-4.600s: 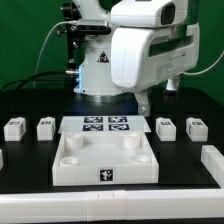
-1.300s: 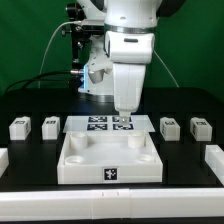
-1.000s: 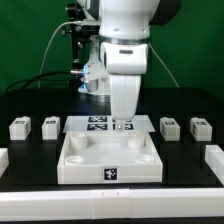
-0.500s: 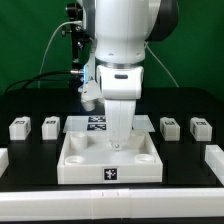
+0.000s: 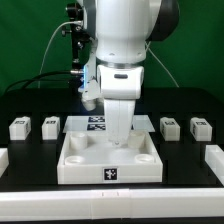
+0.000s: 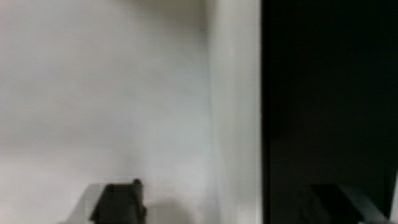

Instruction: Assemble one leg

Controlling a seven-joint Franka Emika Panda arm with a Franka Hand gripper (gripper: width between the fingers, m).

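Note:
Four legs, small white blocks with marker tags, stand in a row on the black table: two at the exterior view's left and two at its right. None is held. My gripper hangs low over the back middle of the large white slab with round sockets. In the wrist view my gripper is open. One fingertip is over a blurred white surface and the other over black table. The white surface's edge runs between the jaws.
The marker board lies behind the slab, partly hidden by the arm. White bracket pieces sit at the table's far left and far right. The robot base stands at the back before a green backdrop.
The arm has swung from the exterior view's right to the middle and come down onto the slab's back part. In the last half second it has hardly moved.

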